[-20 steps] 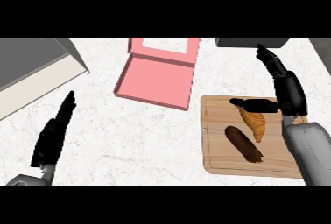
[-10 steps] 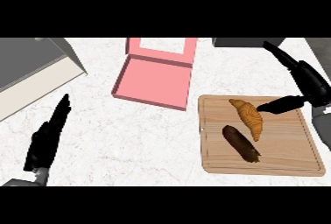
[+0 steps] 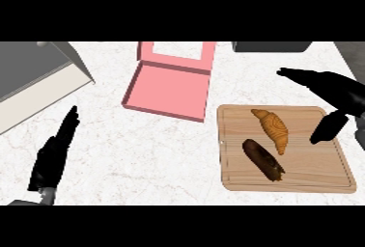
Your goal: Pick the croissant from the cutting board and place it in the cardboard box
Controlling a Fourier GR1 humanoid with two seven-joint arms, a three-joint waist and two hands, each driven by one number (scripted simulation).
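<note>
Two pastries lie nearest us on the board: a dark one toward the front and the croissant just behind it, both slanting and close together, though we cannot tell whether they touch. At the lower left our left hand rests on the counter, fingers straight and together, well apart from everything in play.

Our right hand hangs over the board's right side, fingers stretched out and thumb hanging down apart from them, holding nothing. The thumb tip sits near the croissant's right flank but clear of it; the hand's height above the board is hard to judge from this steep view.

Farther back and to the left, the pink box lies open on the counter, lid tipped up behind it, near the board's far left corner.

We judge the reach to be the step in hand, with the grasp not yet made. Next we would bring the right hand leftward and down so fingers and thumb straddle the croissant, avoiding the dark pastry, then lift and carry it back-left to the box.
</note>
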